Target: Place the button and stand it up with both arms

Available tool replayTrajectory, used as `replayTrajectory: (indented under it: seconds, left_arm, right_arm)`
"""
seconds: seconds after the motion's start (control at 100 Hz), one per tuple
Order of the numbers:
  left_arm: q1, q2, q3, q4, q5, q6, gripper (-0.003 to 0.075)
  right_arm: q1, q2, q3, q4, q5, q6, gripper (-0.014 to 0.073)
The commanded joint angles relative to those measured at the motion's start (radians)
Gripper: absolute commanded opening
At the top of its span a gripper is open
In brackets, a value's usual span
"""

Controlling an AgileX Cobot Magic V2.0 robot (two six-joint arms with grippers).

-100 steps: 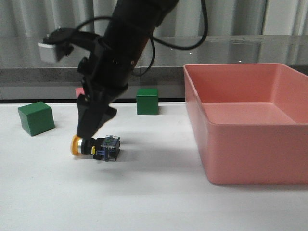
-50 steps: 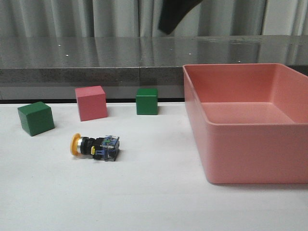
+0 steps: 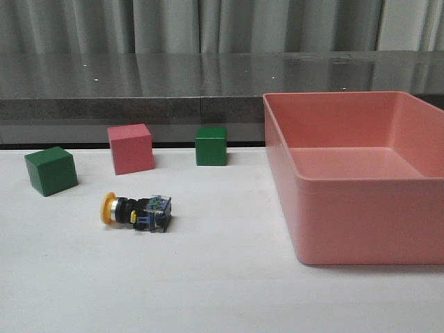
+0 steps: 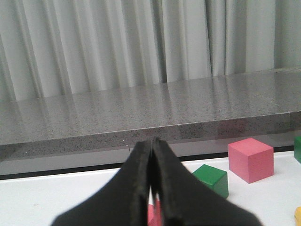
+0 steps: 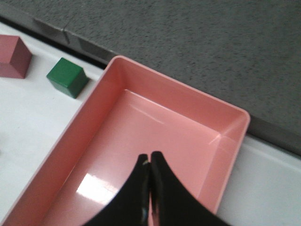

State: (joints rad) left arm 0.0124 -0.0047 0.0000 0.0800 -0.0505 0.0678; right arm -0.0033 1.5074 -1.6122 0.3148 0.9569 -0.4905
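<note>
On the white table (image 3: 229,291) the front view shows a large pink bin (image 3: 354,177) filling the right side, at about 3 o'clock from the button (image 3: 136,211) and well apart from it. A pink cube (image 3: 130,148) stands at roughly 12 o'clock from the button, a green cube (image 3: 50,170) at about 10 o'clock, and a second green cube (image 3: 211,146) at about 1 o'clock, near the bin's far left corner. None of them touches the button, and the table around it is bare. Behind the table runs a grey speckled ledge (image 3: 139,87) with pale curtains (image 3: 208,24) above it.

The button lies on its side on the left half of the table, its yellow cap pointing to 9 o'clock, then a silver ring, a black barrel and a clear bluish block base toward 3 o'clock.

Neither arm appears in the front view. In the left wrist view the left gripper (image 4: 154,188) has its black fingers pressed together with nothing between them; only a sliver of yellow shows at that picture's lower right edge, too little to identify. In the right wrist view the right gripper (image 5: 149,188) is likewise closed and empty, hanging over the inside of the bin, with one green cube and part of the pink cube beyond its rim.
</note>
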Motion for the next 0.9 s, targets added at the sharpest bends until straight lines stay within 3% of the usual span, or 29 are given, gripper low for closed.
replayTrajectory:
  seconds: [0.0, 0.2, 0.34, 0.54, 0.74, 0.89]
  left_arm:
    - [0.001, -0.031, 0.046, -0.001, -0.085, -0.008, -0.0020]
    - [0.001, -0.031, 0.046, -0.001, -0.085, -0.008, -0.0020]
    - [0.001, -0.031, 0.046, -0.001, -0.085, -0.008, -0.0020]
    - [0.001, -0.031, 0.046, -0.001, -0.085, -0.008, -0.0020]
    - [0.001, -0.031, 0.046, -0.001, -0.085, -0.008, -0.0020]
    - [0.001, -0.031, 0.046, -0.001, -0.085, -0.008, -0.0020]
  right_arm:
    - [-0.023, -0.158, 0.140, 0.015, -0.192, -0.002, -0.0061]
    - [-0.025, -0.409, 0.572, -0.015, -0.534, -0.021, -0.0061]
    - [-0.025, -0.554, 0.794, -0.015, -0.672, -0.021, -0.0061]
    - [-0.025, -0.745, 0.932, 0.021, -0.713, -0.020, -0.0061]
    - [-0.025, -0.921, 0.986, 0.032, -0.583, -0.020, -0.0061]
    - [-0.025, -1.025, 1.044, 0.036, -0.594, -0.020, -0.0061]
